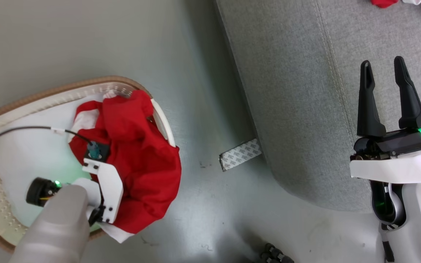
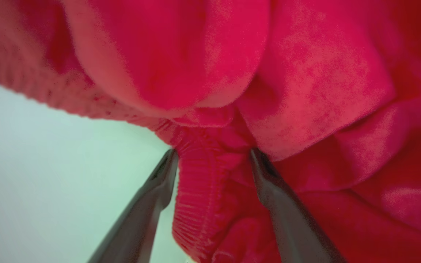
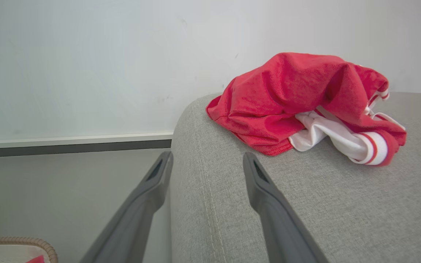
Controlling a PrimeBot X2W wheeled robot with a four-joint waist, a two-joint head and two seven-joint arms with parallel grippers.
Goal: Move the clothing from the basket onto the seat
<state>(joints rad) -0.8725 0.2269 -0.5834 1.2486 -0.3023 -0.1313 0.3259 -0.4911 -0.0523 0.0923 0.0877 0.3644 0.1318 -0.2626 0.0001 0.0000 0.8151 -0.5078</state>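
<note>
Red clothing (image 1: 137, 164) lies heaped in the right half of the basket (image 1: 49, 93), one fold spilling over its rim toward the floor (image 1: 203, 204), in the head view. The left arm (image 1: 57, 226) reaches down into the basket, its wrist over the heap. At right, the right gripper (image 1: 382, 69) hangs above the grey seat (image 1: 298, 109), fingers spread and empty, well apart from the basket. A patterned strip (image 1: 240, 155) lies on the floor at the seat's base, and a scrap of another red garment (image 1: 383, 3) shows at the seat's far edge.

Left wrist view: the left gripper (image 2: 214, 157) stands parted, a ribbed red band of the clothing between its two fingers and bulkier folds just beyond the tips; the pale liner (image 2: 49, 175) shows at left.

Right wrist view: the right gripper's spread fingers frame the seat's rounded edge. The red garment, white trim and striped cuff showing, rests on the seat ahead, clear of the fingertips. The basket rim peeks in at the bottom left corner.
</note>
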